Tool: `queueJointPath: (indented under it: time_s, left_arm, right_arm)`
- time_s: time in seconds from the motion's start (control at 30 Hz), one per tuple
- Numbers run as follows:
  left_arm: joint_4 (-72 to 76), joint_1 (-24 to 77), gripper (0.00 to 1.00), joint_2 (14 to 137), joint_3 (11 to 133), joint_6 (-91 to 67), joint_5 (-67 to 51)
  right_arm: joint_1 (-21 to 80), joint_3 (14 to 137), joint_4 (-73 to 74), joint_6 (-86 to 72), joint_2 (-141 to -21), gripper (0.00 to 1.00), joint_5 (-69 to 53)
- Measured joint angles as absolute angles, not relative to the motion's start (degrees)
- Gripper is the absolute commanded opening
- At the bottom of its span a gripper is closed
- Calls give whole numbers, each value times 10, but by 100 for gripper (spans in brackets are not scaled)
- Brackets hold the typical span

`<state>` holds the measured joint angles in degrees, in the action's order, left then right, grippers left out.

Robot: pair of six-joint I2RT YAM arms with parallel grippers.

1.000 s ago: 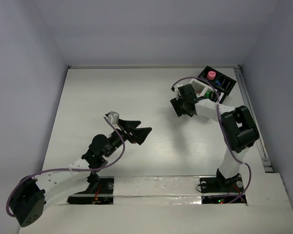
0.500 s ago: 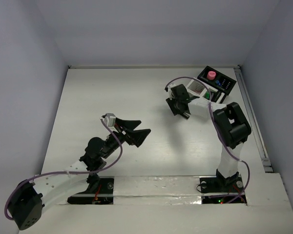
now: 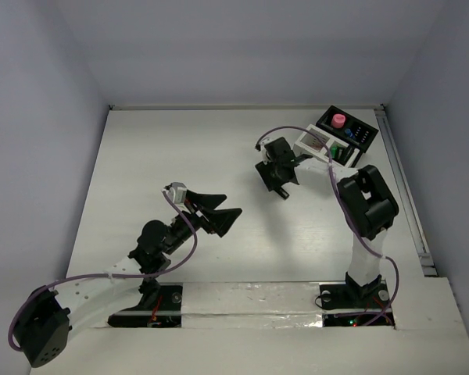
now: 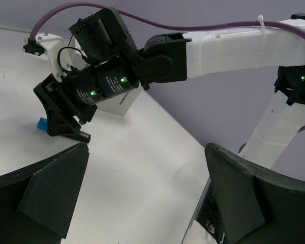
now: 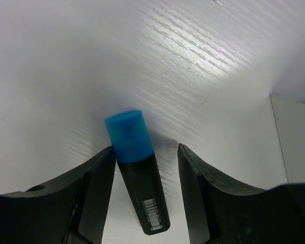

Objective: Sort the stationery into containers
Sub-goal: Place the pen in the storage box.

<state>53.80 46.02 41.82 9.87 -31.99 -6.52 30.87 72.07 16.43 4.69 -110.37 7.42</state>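
A black highlighter with a blue cap (image 5: 137,173) lies flat on the white table. My right gripper (image 5: 145,152) is open and straddles it; the left finger touches its side and a gap stays on the right. In the top view the right gripper (image 3: 276,181) hides all but the black end of the highlighter; from the left wrist the blue cap (image 4: 41,123) and the black end show. The white slatted box (image 3: 316,143) joins the black box (image 3: 352,133), which holds a pink-capped item (image 3: 338,119). My left gripper (image 3: 219,211) is open and empty, held above the table's middle.
The right arm's white links (image 4: 244,46) and purple cable cross the left wrist view. A rail (image 3: 402,187) runs along the table's right edge. The side walls stand close at left and right.
My right gripper has moved left and away from the boxes, down over the blue-capped highlighter. The left arm has shifted only slightly.
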Motion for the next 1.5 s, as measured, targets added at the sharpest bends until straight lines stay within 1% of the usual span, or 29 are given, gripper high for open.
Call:
queueJointPath:
  time_s: [0.13, 0.17, 0.2, 0.23, 0.3, 0.37, 0.4, 0.43, 0.57, 0.7, 0.83, 0.93, 1.03, 1.13, 1.33, 1.5]
  left_arm:
    - [537, 460, 98, 417, 99, -320, -65]
    - [536, 460, 98, 416, 99, -320, -64]
    - [534, 460, 98, 413, 99, -320, -63]
    - [530, 460, 98, 409, 99, -319, -61]
    - [522, 460, 98, 399, 99, -319, -56]
    - [513, 460, 98, 385, 99, -317, -50]
    - [507, 460, 99, 380, 99, -315, -46]
    - [501, 460, 99, 370, 99, -313, -42]
    - [469, 460, 99, 344, 99, -304, -25]
    - [440, 460, 99, 329, 99, -295, -15]
    - [414, 460, 99, 323, 99, -284, -12]
    - [404, 460, 99, 321, 99, -280, -10]
    - [399, 460, 99, 319, 99, -279, -11]
    - [398, 460, 99, 317, 99, -278, -11]
    - [396, 460, 99, 316, 99, -279, -13]
    - [396, 460, 99, 313, 99, -279, -15]
  right_arm:
    - [302, 739, 176, 49, -1115, 49, 52]
    - [301, 741, 176, 50, -1118, 44, 47]
    - [300, 742, 176, 50, -1119, 41, 40]
    - [300, 743, 176, 51, -1120, 37, 35]
    - [300, 747, 176, 54, -1122, 23, 20]
    - [300, 754, 178, 56, -1126, 19, 10]
    - [300, 755, 176, 55, -1128, 14, 6]
    - [300, 755, 175, 55, -1127, 13, 3]
    - [298, 726, 134, 36, -1096, 13, 1]
    - [284, 672, 68, -5, -984, 13, 27]
    - [222, 648, -32, -47, -861, 14, 72]
    - [158, 634, -105, -70, -810, 14, 121]
    - [110, 608, -168, -81, -798, 13, 174]
    - [85, 571, -205, -85, -807, 12, 214]
    - [75, 540, -246, -82, -842, 11, 259]
    - [75, 511, -284, -79, -845, 12, 281]
